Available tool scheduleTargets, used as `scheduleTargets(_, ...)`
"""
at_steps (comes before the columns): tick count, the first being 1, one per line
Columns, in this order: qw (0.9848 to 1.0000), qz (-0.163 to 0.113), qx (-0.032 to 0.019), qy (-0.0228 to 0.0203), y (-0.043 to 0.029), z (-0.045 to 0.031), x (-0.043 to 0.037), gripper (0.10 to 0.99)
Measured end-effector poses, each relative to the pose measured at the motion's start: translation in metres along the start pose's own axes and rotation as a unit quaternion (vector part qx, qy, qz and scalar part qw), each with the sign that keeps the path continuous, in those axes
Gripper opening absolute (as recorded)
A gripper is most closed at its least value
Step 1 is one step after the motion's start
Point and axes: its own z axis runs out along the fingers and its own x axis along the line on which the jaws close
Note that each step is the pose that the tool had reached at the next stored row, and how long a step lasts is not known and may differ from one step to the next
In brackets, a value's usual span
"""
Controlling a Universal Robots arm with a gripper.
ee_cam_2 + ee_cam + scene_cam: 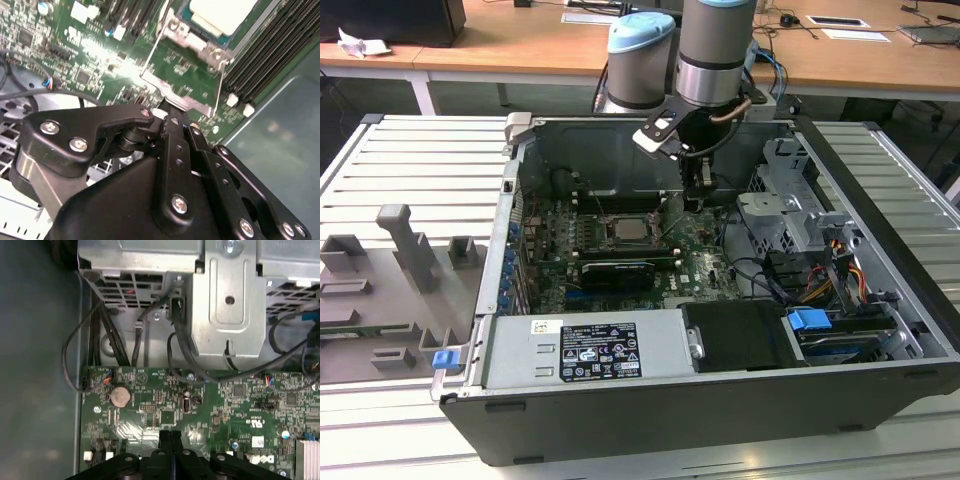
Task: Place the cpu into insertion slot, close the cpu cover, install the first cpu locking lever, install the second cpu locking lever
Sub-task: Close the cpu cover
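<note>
Already seated: pale silver square cpu (625, 229), flat in insertion slot (607, 232).

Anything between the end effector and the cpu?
Nothing foreign. The end effector hangs over the board beside the socket frame, where the cpu already sits. Between them lie just a silvery metal plate and thin wire levers.

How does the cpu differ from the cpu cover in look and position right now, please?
The cpu is a solid pale plate; the cpu cover is a thin silvery frame with green board showing through its window. The cpu lies in the insertion slot; the cpu cover is swung open beside it. Both are squarish metal.
</note>
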Motion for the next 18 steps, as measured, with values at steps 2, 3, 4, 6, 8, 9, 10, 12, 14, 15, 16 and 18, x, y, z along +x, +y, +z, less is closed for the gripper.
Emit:
scheduleTargets(2,1.0000,0.000,0.0000,0.0001,-0.0015,0.0000,0.0001,0.106)
scheduleTargets(3,1.0000,0.000,0.0000,0.0001,-0.0026,0.0000,0.0002,0.106)
scheduleTargets(4,1.0000,0.000,-0.0001,0.0001,-0.0035,-0.0001,0.0002,0.106)
scheduleTargets(6,1.0000,0.000,0.0000,0.0001,-0.0044,-0.0001,0.0002,0.106)
scheduleTargets(8,1.0000,0.000,0.0000,0.0001,-0.0066,-0.0002,0.0003,0.106)
scheduleTargets(9,1.0000,0.000,0.0000,0.0001,-0.0071,-0.0002,0.0003,0.106)
scheduleTargets(10,1.0000,0.000,0.0000,0.0001,-0.0080,-0.0003,0.0003,0.106)
scheduleTargets(12,1.0000,0.000,0.0000,0.0001,-0.0089,-0.0003,0.0004,0.106)
scheduleTargets(14,1.0000,0.000,0.0000,0.0001,-0.0098,-0.0003,0.0004,0.106)
scheduleTargets(15,1.0000,0.000,0.0000,0.0001,-0.0107,-0.0004,0.0004,0.106)
scheduleTargets(16,1.0000,0.000,0.0000,0.0001,-0.0113,-0.0004,0.0004,0.106)
scheduleTargets(18,1.0000,0.000,-0.0001,0.0001,-0.0127,-0.0004,0.0005,0.106)
